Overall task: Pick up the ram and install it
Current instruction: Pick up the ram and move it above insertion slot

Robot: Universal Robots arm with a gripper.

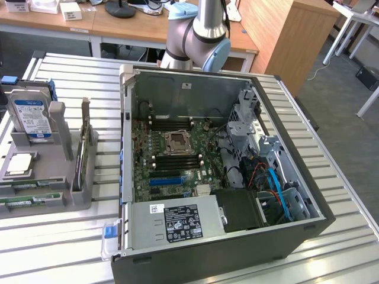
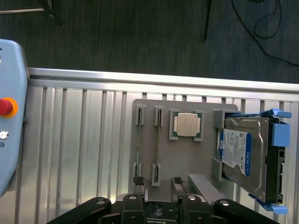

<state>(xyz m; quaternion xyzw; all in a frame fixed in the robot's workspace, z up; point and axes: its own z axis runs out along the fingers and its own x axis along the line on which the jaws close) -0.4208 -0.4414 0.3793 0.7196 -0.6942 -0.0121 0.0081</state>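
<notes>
Two green ram sticks (image 2: 158,149) (image 2: 139,148) stand on edge in the slots of a grey holder (image 2: 184,158) on the slatted table. In the exterior view they show as thin green strips (image 1: 28,199) at the near end of that holder (image 1: 50,171). My gripper (image 2: 158,185) hangs well above the holder, open, with dark fingers (image 2: 139,183) on either side of one stick's line. Nothing is between the fingers. The open computer case (image 1: 269,236) lies to the exterior view's right, its motherboard's black memory slots (image 1: 175,158) flanking the processor socket (image 1: 176,142).
The holder also carries a silver processor chip (image 2: 187,125) and a hard drive (image 2: 244,158) in a blue bracket. A pendant with a red button (image 2: 4,106) lies on the table. The arm's elbow (image 1: 201,41) rises behind the case. Cables and a drive cage (image 1: 278,177) crowd the case's right side.
</notes>
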